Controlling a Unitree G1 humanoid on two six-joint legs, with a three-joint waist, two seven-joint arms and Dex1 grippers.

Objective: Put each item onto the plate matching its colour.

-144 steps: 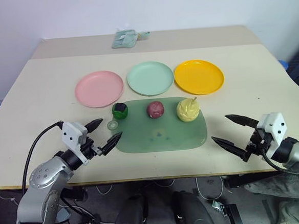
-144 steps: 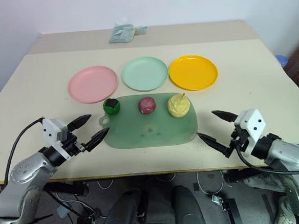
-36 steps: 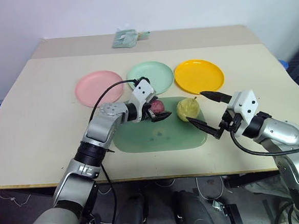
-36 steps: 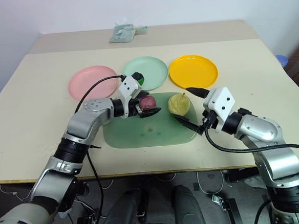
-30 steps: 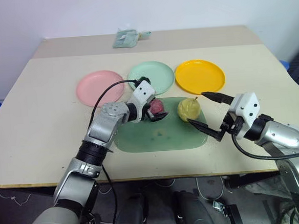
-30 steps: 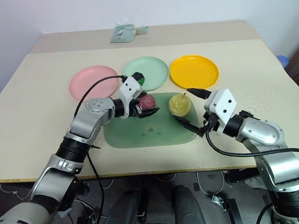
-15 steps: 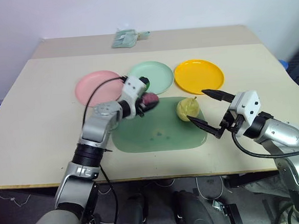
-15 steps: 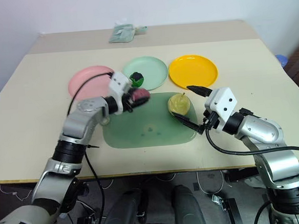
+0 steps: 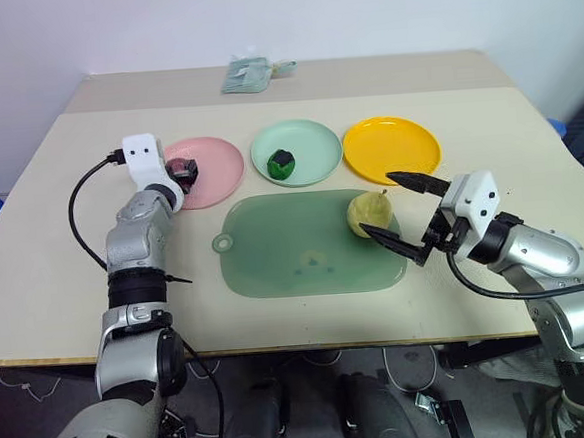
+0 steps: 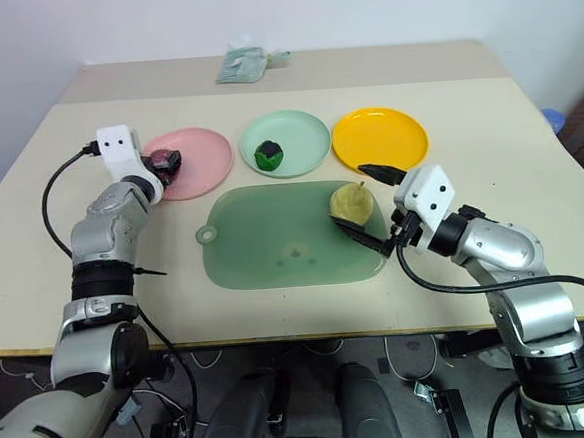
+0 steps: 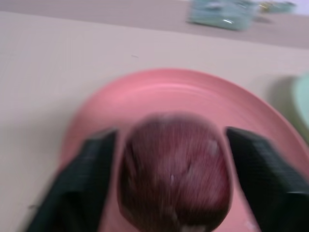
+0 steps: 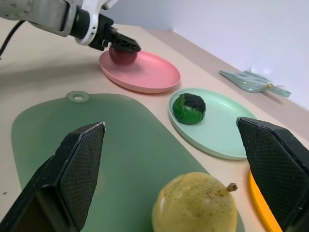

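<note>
Carried off the mat, the maroon ball (image 11: 174,176) is now sitting between the left pincer's (image 9: 184,173) spread fingers over the pink plate (image 10: 203,165); the right pincer (image 10: 368,202) is gaping, empty, with the light, smooth pear (image 10: 351,203) between its fingers, best gripped across the belly

Three plates: one pink (image 9: 212,171), one mint green (image 9: 312,147), one orange-yellow (image 9: 391,150). Three toy foods: one maroon ball (image 9: 179,170), one green-and-black lump (image 9: 281,162), one yellow pear (image 9: 368,214). One green mat (image 9: 304,246). One packet (image 9: 247,75) at the table's (image 9: 52,226) far edge.
</note>
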